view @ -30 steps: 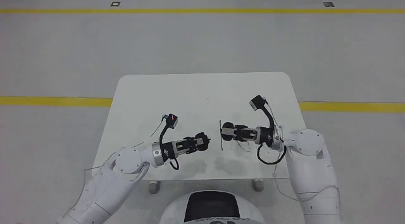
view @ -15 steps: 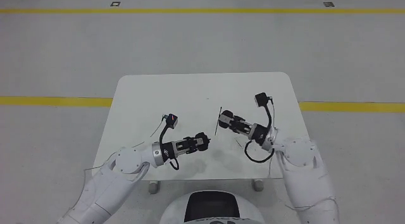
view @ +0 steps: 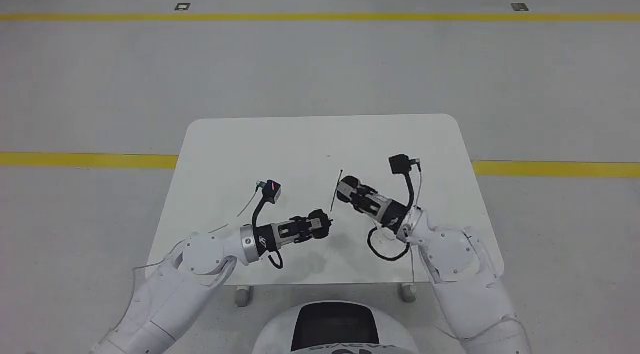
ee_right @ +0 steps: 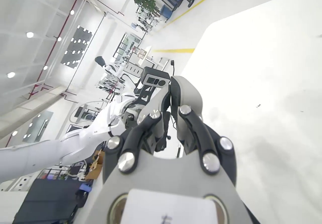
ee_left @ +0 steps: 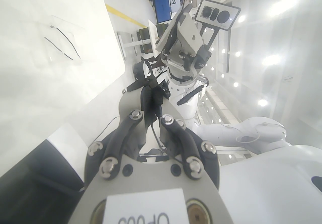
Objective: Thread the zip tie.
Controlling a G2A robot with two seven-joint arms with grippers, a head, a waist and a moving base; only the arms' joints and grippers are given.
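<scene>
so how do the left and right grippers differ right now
The right gripper has jaws shut on a thin black zip tie; the left gripper has jaws shut on a small black piece. The right gripper is farther from the robot than the left gripper. Both hover over the white table, tips apart.

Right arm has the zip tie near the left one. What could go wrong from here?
The thin black plastic zip tie is pinched mid-length in the right end effector, so its free ends may flex and miss. The shut left end effector sits close by; the two could bump.
</scene>
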